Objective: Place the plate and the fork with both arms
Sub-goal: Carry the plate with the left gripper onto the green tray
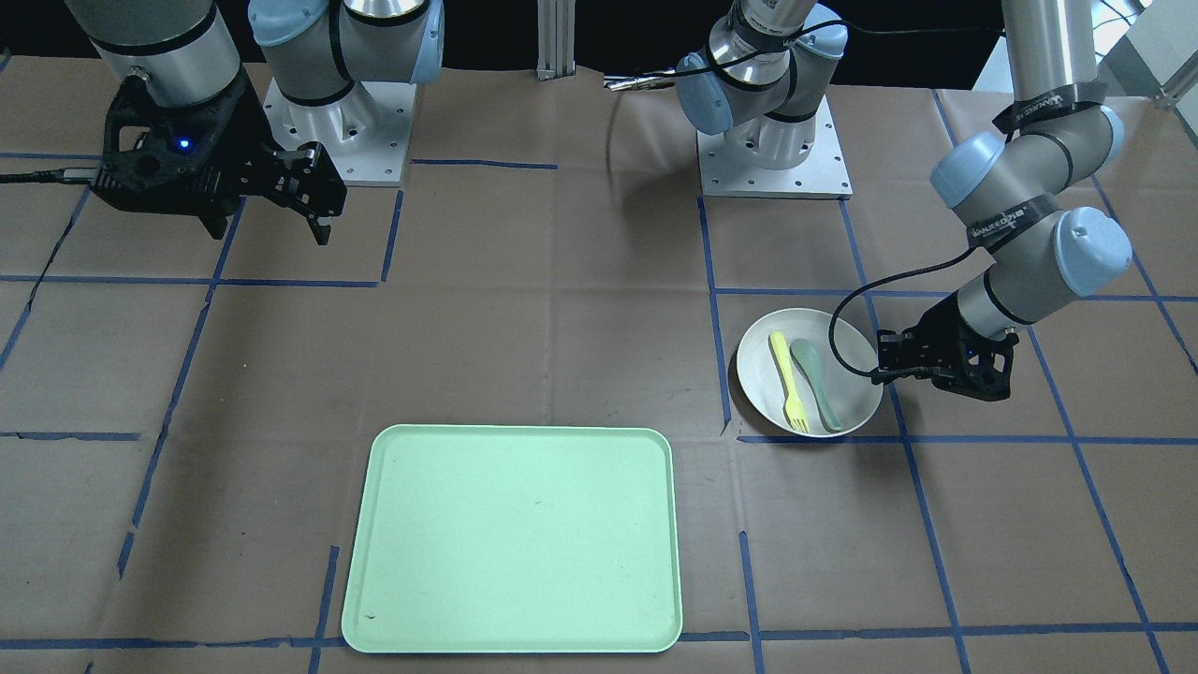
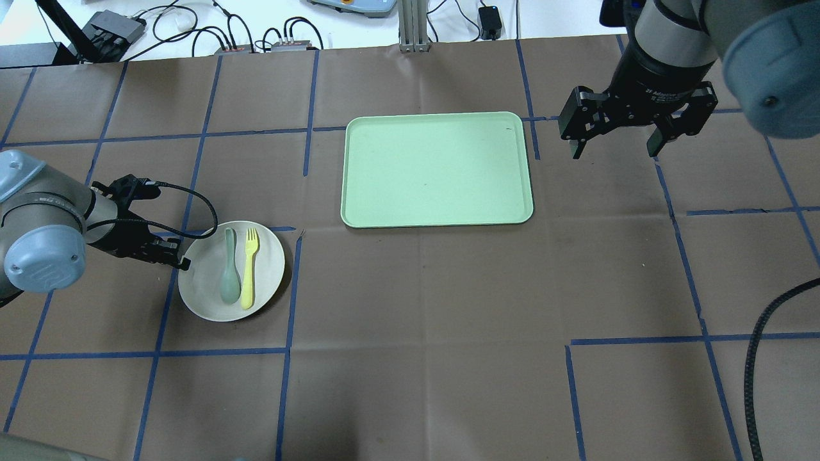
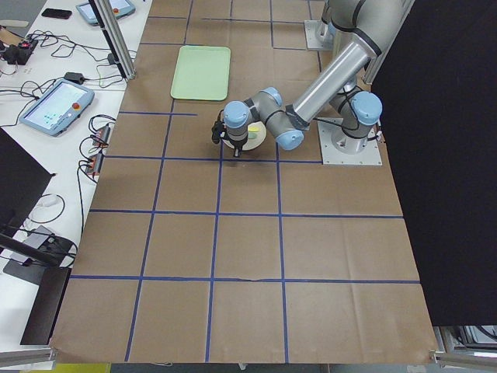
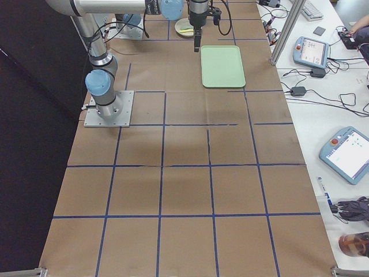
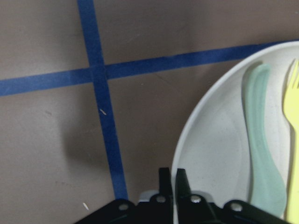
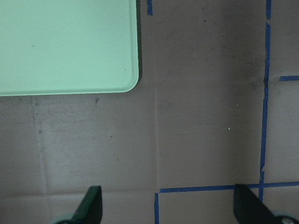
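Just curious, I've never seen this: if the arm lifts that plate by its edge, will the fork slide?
Possibly. The fork and spoon lie loose on the smooth plate, so any tilt could slide them. The left gripper pinches just one side of the rim, so the far side may droop. It looks stiff and light.

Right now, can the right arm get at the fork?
Probably: the fork lies uncovered on the plate, the spoon beyond it; the open right gripper hangs far off by the tray, and the left gripper holds the opposite rim.

Round off-white plate [image 2: 268, 255] lies flat; pale-yellow fork [image 2: 248, 270] rests inside.
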Available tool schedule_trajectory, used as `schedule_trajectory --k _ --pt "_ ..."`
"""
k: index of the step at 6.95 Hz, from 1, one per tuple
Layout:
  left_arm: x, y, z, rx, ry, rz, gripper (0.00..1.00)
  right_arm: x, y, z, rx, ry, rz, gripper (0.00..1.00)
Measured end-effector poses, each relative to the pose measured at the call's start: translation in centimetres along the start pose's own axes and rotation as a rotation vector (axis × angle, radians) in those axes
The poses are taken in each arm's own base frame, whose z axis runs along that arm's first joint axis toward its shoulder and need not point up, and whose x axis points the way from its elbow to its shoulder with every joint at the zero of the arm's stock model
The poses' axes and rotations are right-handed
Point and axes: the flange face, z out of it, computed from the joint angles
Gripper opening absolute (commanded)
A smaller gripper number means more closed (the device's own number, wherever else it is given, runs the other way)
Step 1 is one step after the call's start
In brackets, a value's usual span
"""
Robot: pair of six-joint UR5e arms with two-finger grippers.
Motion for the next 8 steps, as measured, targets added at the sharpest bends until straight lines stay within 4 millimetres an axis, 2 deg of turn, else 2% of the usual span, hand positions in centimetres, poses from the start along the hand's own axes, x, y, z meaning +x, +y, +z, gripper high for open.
schedule_trajectory --k 2,3,4,6,8 --pt "2.2 -0.9 -1.2 0.030 -0.006 -0.043 0.00 0.1 0.1 -0.1 0.001 0.001 0.001 1.00" --pt "4.9 -2.6 -1.6 0.044 -0.006 -0.035 0.00 0.1 0.1 -0.1 0.002 0.002 0.002 1.00" --pt "8.4 -5.3 -2.1 0.062 -0.008 -0.019 0.00 0.1 0.2 -0.2 0.002 0.002 0.002 1.00" --pt "16.2 -12.5 -2.3 0.082 0.005 0.026 0.00 0.1 0.2 -0.2 0.003 0.001 0.002 1.00" --pt "24.1 -20.7 0.2 0.075 0.016 0.065 0.00 0.1 0.2 -0.2 0.003 0.001 0.002 1.00"
